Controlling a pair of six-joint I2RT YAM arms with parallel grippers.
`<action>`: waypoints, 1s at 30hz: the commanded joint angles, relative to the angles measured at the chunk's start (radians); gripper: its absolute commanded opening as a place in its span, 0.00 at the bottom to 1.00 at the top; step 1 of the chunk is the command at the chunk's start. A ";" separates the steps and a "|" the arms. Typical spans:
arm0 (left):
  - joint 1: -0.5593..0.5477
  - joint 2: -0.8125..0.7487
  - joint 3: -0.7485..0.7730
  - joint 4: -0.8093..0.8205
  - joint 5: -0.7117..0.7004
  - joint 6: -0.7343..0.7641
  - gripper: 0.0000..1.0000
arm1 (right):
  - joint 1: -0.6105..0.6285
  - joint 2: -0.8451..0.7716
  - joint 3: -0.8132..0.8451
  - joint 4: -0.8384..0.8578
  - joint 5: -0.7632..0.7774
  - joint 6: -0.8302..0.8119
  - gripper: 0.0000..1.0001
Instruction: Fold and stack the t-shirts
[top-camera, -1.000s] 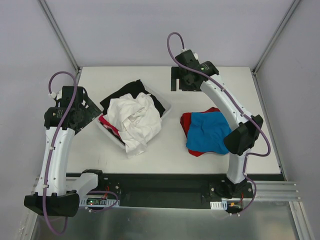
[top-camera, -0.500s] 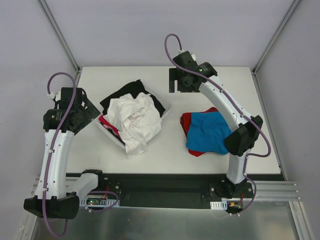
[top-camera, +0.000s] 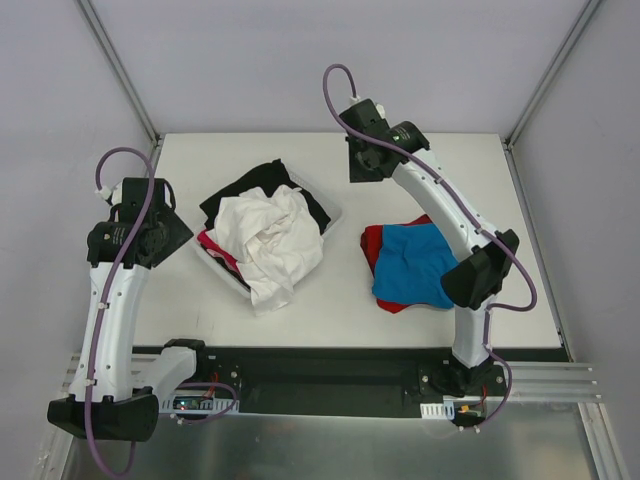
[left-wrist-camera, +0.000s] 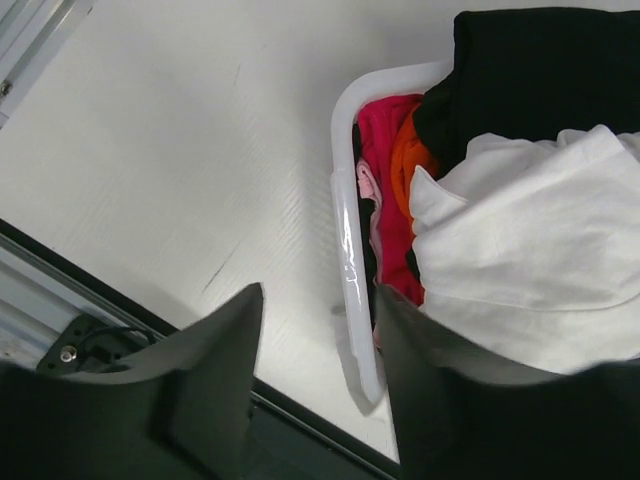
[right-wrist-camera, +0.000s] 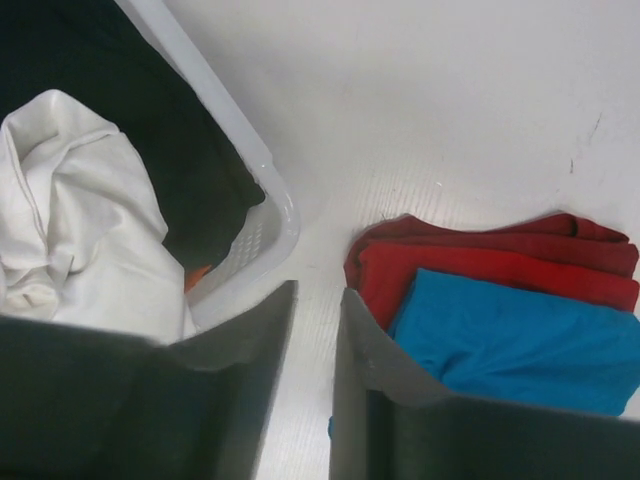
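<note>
T-shirts, unfolded: a crumpled white shirt (top-camera: 268, 240) is heaped over the near side of the basket (left-wrist-camera: 345, 240) and spills onto the tabletop (top-camera: 250, 150); a black shirt (top-camera: 255, 185) is draped over the far side, with an orange one (left-wrist-camera: 408, 160) and a pink-red one (left-wrist-camera: 392, 200) tucked below
T-shirts, folded: a blue shirt (top-camera: 415, 265) lies on a red shirt (right-wrist-camera: 480, 255) to the right of the basket, well apart from it
Just changed: both claws have drawn their jaws in from wide open; the right arm has edged back and left towards the far edge, and the left arm has barely moved; no cloth has shifted
Left claw (left-wrist-camera: 318, 300): partly open, a clear gap between the fingers, nothing in it; it hangs above the basket's left rim
Right claw (right-wrist-camera: 318, 292): almost closed, only a narrow slit left, nothing held; it hovers over bare tabletop between basket and stack
Meaning for the task: two shirts look done and the basket load is still to fold; neither arm seems committed to a pick yet
Materials: soft matte cotton, the white deeply creased, the folded pair flat with rounded edges; the basket is glossy white plastic with a smooth rim and latticed wall; the tabletop is pale and faintly scuffed
</note>
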 joint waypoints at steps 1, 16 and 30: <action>-0.007 -0.008 0.002 0.008 -0.015 0.010 0.77 | 0.011 -0.008 0.035 -0.031 0.026 -0.019 0.56; -0.007 -0.023 -0.006 0.011 0.000 -0.010 0.00 | 0.014 -0.019 0.035 -0.030 0.052 -0.008 0.01; -0.006 -0.020 0.004 0.012 0.013 0.001 0.99 | 0.016 -0.022 0.024 -0.025 0.026 -0.022 0.96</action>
